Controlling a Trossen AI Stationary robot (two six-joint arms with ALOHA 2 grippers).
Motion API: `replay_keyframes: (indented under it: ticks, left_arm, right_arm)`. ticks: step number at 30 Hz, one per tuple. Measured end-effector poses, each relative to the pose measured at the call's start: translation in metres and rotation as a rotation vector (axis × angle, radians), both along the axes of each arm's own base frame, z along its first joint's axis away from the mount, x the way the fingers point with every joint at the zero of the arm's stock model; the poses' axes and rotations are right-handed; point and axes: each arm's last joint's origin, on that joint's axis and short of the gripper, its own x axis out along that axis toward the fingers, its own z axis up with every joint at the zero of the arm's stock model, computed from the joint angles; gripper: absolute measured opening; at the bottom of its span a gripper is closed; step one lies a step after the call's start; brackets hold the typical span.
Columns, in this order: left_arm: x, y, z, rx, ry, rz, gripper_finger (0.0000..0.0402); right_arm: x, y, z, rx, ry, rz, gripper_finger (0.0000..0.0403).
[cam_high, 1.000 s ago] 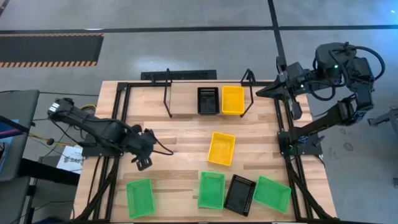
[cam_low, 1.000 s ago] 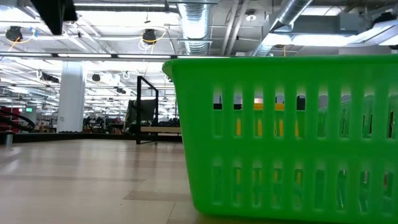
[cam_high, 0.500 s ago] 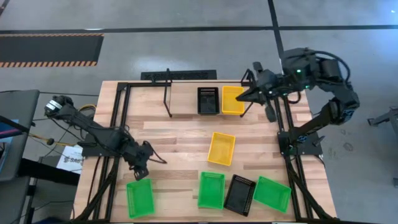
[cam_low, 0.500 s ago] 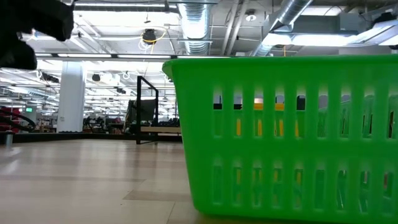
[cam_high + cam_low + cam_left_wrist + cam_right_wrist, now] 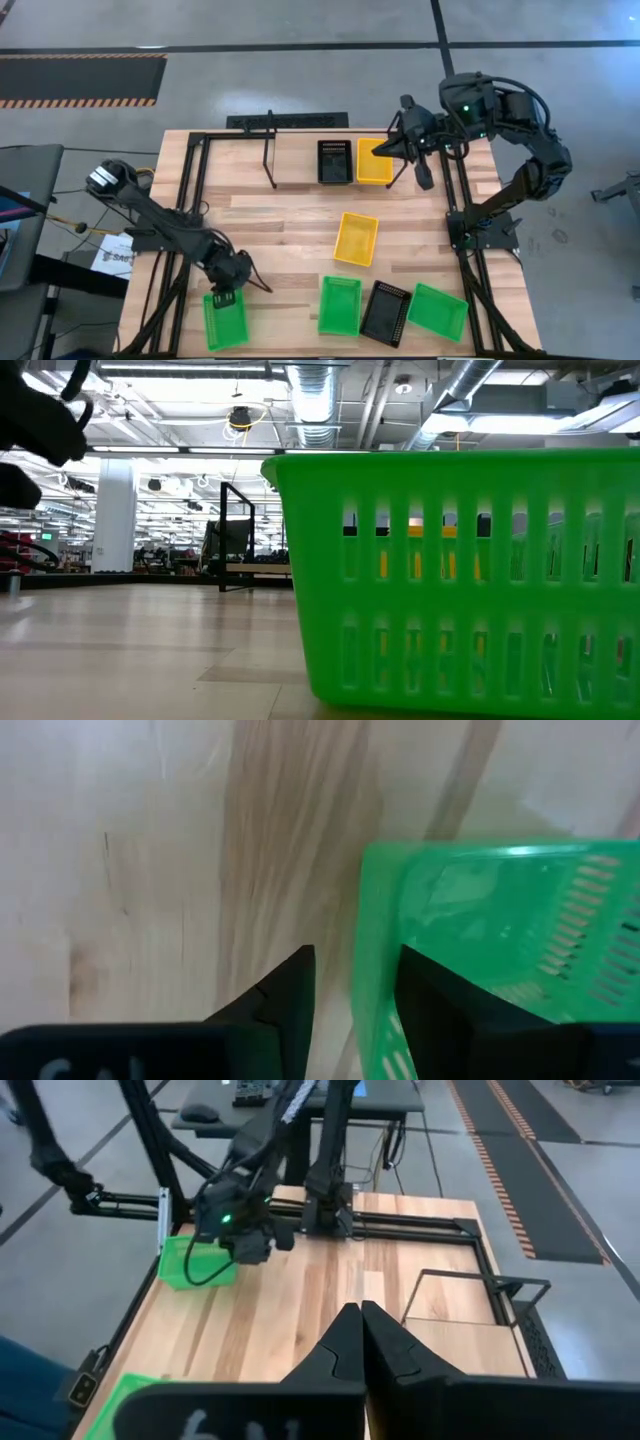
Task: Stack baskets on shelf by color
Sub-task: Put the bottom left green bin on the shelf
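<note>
My left gripper (image 5: 355, 1005) is open at the far short end of the green basket (image 5: 224, 320) lying at the near left. It points down, with one finger (image 5: 285, 995) outside the end wall (image 5: 372, 950) and the other (image 5: 440, 1010) inside. My right gripper (image 5: 361, 1340) is shut and empty. It hangs high over the shelf's right end (image 5: 400, 150), above a yellow basket (image 5: 374, 160). A black basket (image 5: 334, 161) sits beside that one on the shelf. Loose on the table lie a yellow basket (image 5: 356, 238), two green baskets (image 5: 339, 304) (image 5: 437, 311) and a black basket (image 5: 385, 312).
Black frame rails (image 5: 195, 200) (image 5: 455, 200) run along both table sides. The shelf's left part, by its left upright loop (image 5: 270, 150), holds bare wood. The low view is mostly filled by a green basket's mesh wall (image 5: 460, 580), with my left arm dark at upper left (image 5: 35, 420).
My left gripper has sunk and gone toward the table's near edge, tipping to point down, until it reached the near-left green basket's far end. My right gripper has swung toward the table's left and now hangs over the shelf's right end. No basket has moved.
</note>
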Motion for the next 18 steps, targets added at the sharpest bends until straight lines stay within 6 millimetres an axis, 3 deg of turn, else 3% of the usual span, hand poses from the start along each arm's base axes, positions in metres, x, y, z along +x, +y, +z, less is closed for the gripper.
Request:
replay_keyframes:
  ticks: [7,11,14,18]
  left_arm:
    - [0.005,-0.003,-0.019,0.037,0.087,-0.011,0.0107]
    - [0.009,-0.002,-0.025,-0.001,0.133,0.003,0.0025]
    - [0.013,0.000,-0.021,-0.030,0.113,0.035,0.0005]
    - [0.024,0.008,0.003,0.005,0.028,0.082,0.0001]
  right_arm:
    - [0.000,0.000,0.000,0.002,0.000,0.000,0.0006]
    - [0.000,0.000,0.000,0.002,0.001,-0.002,0.0006]
    - [0.000,0.000,0.000,0.007,0.002,-0.003,0.0006]
    - [-0.001,0.000,0.000,0.009,0.001,-0.004,0.0006]
